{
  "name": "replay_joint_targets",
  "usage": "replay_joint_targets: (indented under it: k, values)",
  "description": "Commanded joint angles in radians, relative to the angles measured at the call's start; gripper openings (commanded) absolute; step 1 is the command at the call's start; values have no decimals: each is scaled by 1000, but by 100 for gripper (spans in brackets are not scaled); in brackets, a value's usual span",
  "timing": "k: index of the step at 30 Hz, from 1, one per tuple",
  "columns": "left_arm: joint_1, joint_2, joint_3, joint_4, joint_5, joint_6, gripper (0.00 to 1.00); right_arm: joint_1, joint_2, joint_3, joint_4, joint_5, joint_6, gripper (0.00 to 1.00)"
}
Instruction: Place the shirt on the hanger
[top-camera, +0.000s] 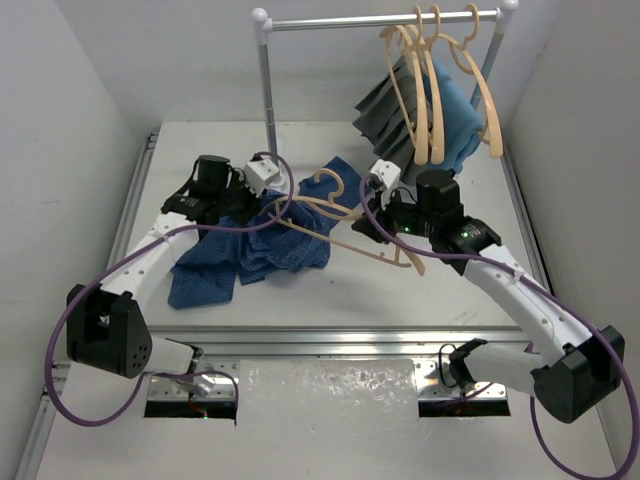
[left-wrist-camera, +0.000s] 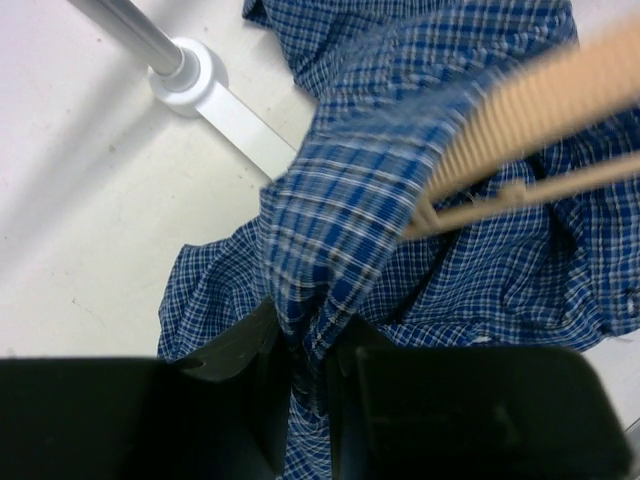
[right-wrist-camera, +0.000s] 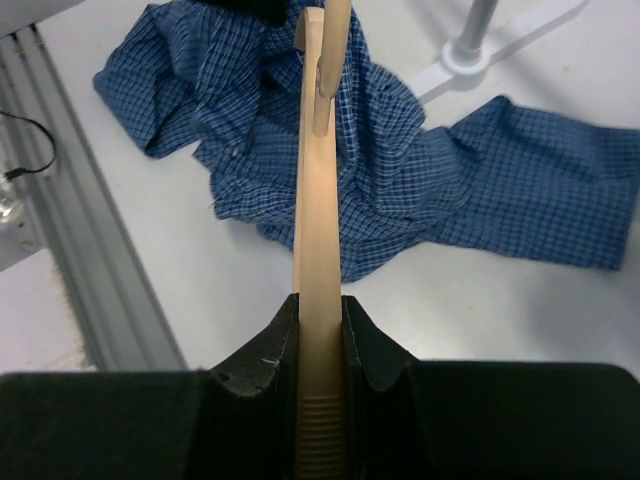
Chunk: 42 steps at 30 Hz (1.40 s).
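Observation:
The blue checked shirt (top-camera: 262, 246) lies crumpled on the table, left of centre, with a part lifted. My left gripper (top-camera: 262, 196) is shut on a fold of the shirt (left-wrist-camera: 330, 250), pulling it up over one end of the hanger (left-wrist-camera: 520, 110). The pale wooden hanger (top-camera: 345, 215) is held across the shirt, its hook to the rear. My right gripper (top-camera: 372, 228) is shut on the hanger's other arm (right-wrist-camera: 320, 240), seen edge-on in the right wrist view, with the shirt (right-wrist-camera: 420, 170) on the table below.
A clothes rack (top-camera: 268, 90) stands at the back; its foot shows in the left wrist view (left-wrist-camera: 195, 75). Three more wooden hangers (top-camera: 430, 90) hang on its rail, with a dark grey cloth (top-camera: 385, 110) and a teal-blue cloth (top-camera: 460, 120).

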Motion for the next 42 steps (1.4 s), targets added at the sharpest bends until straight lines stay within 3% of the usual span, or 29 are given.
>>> replay_joint_targets:
  k: [1, 9, 16, 22, 27, 32, 36, 42]
  values:
    - [11, -26, -11, -16, 4, 54, 14, 7, -33, 44, 63, 65, -64, 0]
    - [9, -26, 32, -37, 85, 63, 19, 12, 9, 6, 153, -49, -109, 0]
    - [9, -42, 60, -45, 82, 52, 20, 12, 83, 1, 201, -292, -181, 0]
    - [11, -103, 23, 7, 0, 51, 20, 1, 100, 6, 117, -339, -251, 0]
    - [11, -154, 23, 42, 15, 36, 20, -5, 140, 11, 55, -418, -267, 0]
    - [4, -148, 49, 15, 110, 36, 24, 3, 210, 37, 77, -437, -248, 0]
    - [-6, -148, 46, 21, 93, 49, 26, 15, 246, 98, 34, -449, -267, 0]
    - [1, -151, 43, 82, -29, 28, 26, 3, 213, 71, 29, -256, -210, 0]
